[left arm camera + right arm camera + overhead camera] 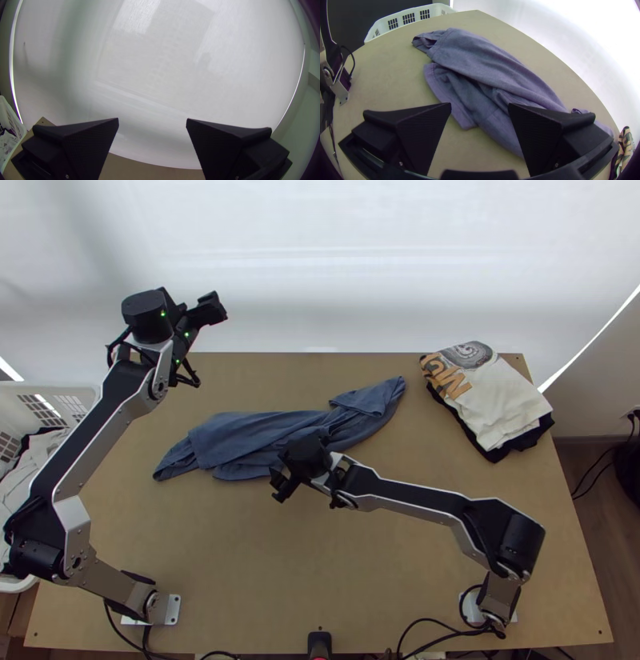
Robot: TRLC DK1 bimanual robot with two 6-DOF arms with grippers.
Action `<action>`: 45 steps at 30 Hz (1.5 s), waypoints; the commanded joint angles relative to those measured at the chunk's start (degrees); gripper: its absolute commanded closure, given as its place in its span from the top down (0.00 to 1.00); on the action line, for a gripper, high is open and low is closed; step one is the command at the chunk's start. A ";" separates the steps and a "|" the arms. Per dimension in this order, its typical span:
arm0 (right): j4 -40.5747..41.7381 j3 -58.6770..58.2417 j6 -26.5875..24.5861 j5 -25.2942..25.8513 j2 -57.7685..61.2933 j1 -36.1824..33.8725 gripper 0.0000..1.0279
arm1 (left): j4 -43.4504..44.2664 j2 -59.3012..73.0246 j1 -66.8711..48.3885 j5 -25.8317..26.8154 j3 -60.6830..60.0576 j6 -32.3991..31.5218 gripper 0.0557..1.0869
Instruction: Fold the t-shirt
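A blue t-shirt (264, 434) lies bunched in a long, creased strip across the middle of the table. My right gripper (280, 484) is at the shirt's near edge in the top view; in the right wrist view the right gripper (480, 106) has its fingers wide apart, with the t-shirt (486, 70) beyond them and nothing held. My left gripper (214, 308) is raised over the table's far left edge, away from the shirt. In the left wrist view the left gripper (152, 120) stands open toward the white backdrop, nothing between its fingers.
Folded white and black garments (488, 396) are stacked at the table's far right. A white basket (72, 396) with clothes stands off the left edge. Bare wood of the table (320, 572) lies between the arms' bases. A white backdrop (360, 268) rises behind the far edge.
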 commanded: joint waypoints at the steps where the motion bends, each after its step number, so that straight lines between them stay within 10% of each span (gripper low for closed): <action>1: 2.90 3.47 -1.76 1.70 3.07 -0.34 0.80 | 1.71 -2.15 0.62 0.40 -1.57 0.78 0.96; 9: 5.01 5.49 -1.76 2.31 5.80 -1.22 0.59 | 1.97 -2.32 0.98 0.49 -2.28 0.78 0.96; 37: 5.09 9.36 -0.97 2.31 12.48 -3.42 0.58 | 2.24 -2.50 1.41 0.49 -3.07 0.78 0.96; 40: 5.18 9.44 -0.79 2.31 12.65 -3.77 0.30 | 1.97 -2.68 1.77 0.49 -3.24 0.78 0.96; 45: 5.18 9.18 -0.97 2.31 12.74 -4.30 0.26 | -3.48 -2.59 2.91 3.91 -3.07 1.48 0.96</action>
